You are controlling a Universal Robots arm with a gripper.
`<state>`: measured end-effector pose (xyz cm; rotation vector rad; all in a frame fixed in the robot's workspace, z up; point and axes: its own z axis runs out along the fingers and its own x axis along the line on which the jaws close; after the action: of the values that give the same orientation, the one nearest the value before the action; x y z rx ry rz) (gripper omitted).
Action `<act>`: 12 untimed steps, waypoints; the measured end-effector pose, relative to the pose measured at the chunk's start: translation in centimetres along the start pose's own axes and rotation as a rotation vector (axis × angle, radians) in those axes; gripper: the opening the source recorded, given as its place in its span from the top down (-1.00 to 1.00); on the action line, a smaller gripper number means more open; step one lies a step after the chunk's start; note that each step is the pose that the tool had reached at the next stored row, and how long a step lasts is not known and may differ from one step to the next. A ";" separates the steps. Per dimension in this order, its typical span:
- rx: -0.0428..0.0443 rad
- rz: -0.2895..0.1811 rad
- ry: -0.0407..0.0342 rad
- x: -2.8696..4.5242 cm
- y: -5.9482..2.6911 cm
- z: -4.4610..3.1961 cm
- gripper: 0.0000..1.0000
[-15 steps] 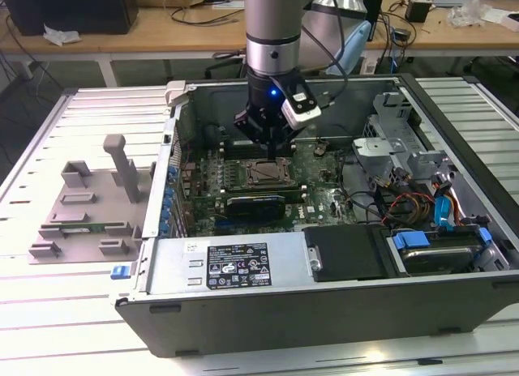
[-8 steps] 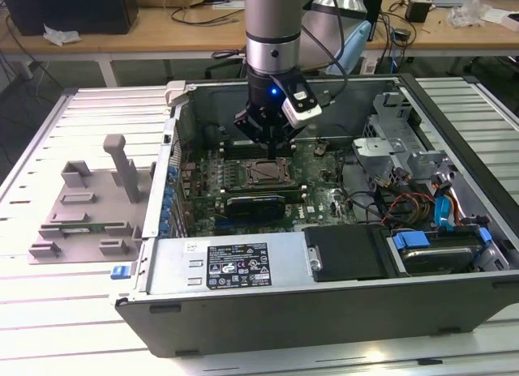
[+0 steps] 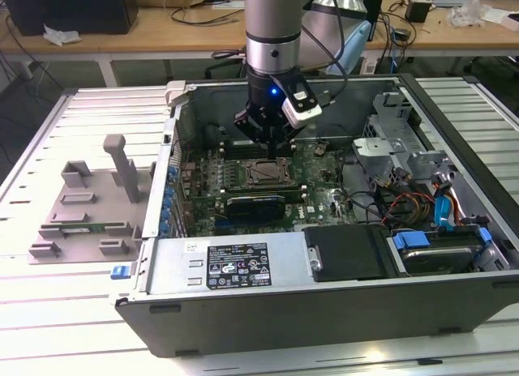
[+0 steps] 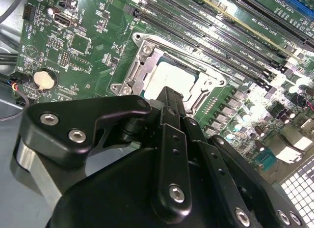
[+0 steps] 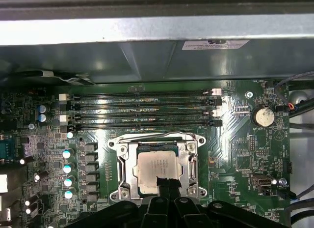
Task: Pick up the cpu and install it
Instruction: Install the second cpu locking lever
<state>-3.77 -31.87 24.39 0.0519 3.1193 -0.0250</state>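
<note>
End effector over the seated cpu

Inside the computer case [image 3: 324, 311], the motherboard [image 5: 235, 149] carries the socket frame [image 5: 191, 164] — the cpu [image 5: 156, 170] lies flat in it; the end effector [image 5: 166, 185] sits at its edge, fingers seemingly together.

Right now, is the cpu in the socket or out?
In. The cpu lies flat inside the socket frame on the motherboard in both wrist views, with the hand just above its edge.
</note>
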 end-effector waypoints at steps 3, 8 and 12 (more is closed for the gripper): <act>0.0000 0.000 0.0000 0.04 -0.12 0.00 0.79; 0.0000 0.000 0.0000 0.03 -0.89 0.02 0.79; 0.0000 0.000 0.0000 0.00 -1.72 0.03 0.79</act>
<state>-3.83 -33.59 24.38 0.0519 3.1192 -0.0249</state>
